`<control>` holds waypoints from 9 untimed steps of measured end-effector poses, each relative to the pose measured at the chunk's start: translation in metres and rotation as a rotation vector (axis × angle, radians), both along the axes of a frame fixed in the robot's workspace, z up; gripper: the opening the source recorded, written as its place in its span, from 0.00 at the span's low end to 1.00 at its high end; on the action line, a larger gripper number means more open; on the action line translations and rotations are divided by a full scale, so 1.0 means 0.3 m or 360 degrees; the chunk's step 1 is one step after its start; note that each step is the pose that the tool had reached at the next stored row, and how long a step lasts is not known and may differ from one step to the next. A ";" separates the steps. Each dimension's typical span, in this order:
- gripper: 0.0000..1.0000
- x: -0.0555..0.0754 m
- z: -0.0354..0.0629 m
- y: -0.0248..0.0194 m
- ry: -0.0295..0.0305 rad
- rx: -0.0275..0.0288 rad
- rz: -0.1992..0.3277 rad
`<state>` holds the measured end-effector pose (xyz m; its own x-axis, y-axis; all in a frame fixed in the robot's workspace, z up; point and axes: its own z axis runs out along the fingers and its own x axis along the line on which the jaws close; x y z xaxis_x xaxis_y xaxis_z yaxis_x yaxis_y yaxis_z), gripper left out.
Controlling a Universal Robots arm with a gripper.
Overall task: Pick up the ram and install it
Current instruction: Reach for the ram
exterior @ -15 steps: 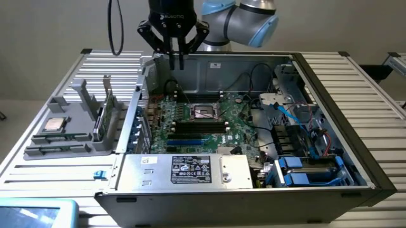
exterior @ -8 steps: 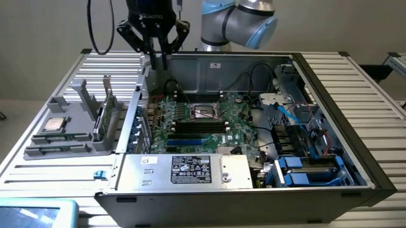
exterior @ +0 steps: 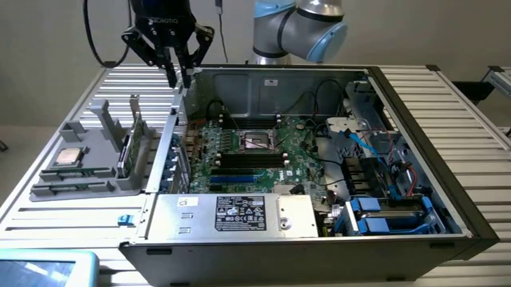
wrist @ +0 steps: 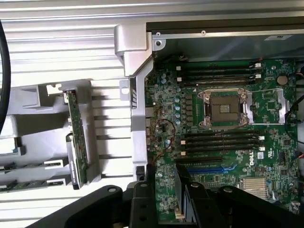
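Two green ram sticks (exterior: 70,174) (wrist: 28,167) lie flat in the front slots of a grey holder (exterior: 96,128), outside the computer case at the exterior view's left. My gripper (exterior: 179,81) (wrist: 166,175) hangs high over the back corner of the case's left wall, well away from the ram sticks. It is open by a narrow gap with nothing between its fingers, and the motherboard shows through the gap. The black memory slots (exterior: 251,159) (wrist: 221,141) run beside the processor socket (exterior: 257,141) (wrist: 225,108) on the green motherboard.
A dark expansion card (exterior: 137,140) (wrist: 76,137) stands upright in the holder, with a square silver processor chip (exterior: 68,156) lying beside it. The case holds a power supply (exterior: 231,212) at the front and blue drive bays (exterior: 375,218) with cables at the exterior view's right.
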<state>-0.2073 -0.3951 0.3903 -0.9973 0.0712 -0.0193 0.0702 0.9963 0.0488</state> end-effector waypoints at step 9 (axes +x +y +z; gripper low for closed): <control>0.30 -0.137 -0.005 0.005 0.00001 -0.00001 0.0000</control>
